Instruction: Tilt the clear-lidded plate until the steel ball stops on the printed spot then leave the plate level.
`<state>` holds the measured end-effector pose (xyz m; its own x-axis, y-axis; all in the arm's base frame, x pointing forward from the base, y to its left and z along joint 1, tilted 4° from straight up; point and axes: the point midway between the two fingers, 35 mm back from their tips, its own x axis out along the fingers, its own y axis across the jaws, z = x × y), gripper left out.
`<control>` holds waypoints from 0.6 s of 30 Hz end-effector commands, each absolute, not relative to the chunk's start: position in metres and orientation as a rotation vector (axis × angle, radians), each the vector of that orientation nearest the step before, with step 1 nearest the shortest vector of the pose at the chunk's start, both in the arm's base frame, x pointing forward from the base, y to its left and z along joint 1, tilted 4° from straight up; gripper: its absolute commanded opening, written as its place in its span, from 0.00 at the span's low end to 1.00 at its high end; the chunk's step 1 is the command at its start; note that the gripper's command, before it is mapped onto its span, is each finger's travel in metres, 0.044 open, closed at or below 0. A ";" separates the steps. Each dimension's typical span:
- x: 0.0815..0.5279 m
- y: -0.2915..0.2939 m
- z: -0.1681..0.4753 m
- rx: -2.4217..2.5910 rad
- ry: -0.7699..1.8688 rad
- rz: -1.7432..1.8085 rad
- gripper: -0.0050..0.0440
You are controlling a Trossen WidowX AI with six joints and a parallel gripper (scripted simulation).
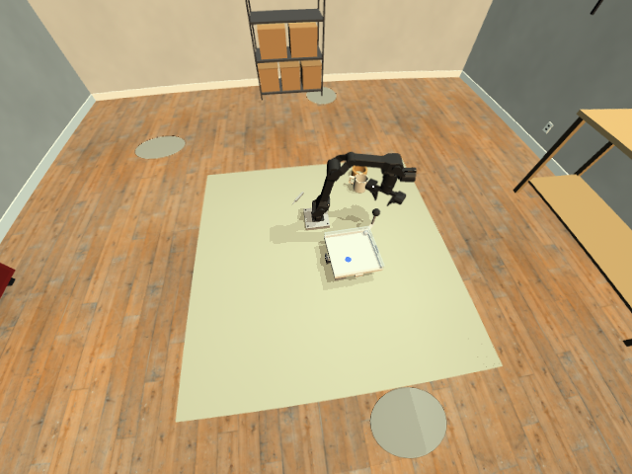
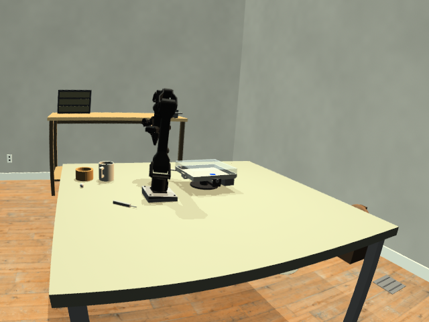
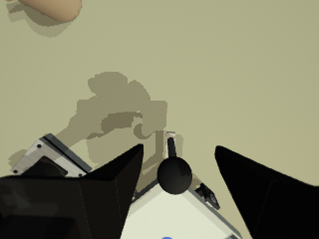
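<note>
The clear-lidded plate sits on a dark base near the arm's foot, and it also shows in the side view. Its printed blue spot is near the middle of the white floor. I cannot make out the steel ball inside it. A black ball-topped handle stands at the plate's far corner. My gripper hangs above that handle, open and empty. In the wrist view the knob lies between and below my two fingers, without touching them.
A beige mug and a brown ring stand at the table's far left. A small dark ball lies in front of them. A pen lies left of the arm's base.
</note>
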<state>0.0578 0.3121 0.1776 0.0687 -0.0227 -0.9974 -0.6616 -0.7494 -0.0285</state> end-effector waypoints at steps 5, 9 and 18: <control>0.088 0.286 0.180 -1.872 0.688 1.722 0.71; 0.093 0.281 0.181 -1.873 0.688 1.722 0.71; 0.094 0.282 0.170 -1.873 0.688 1.722 0.71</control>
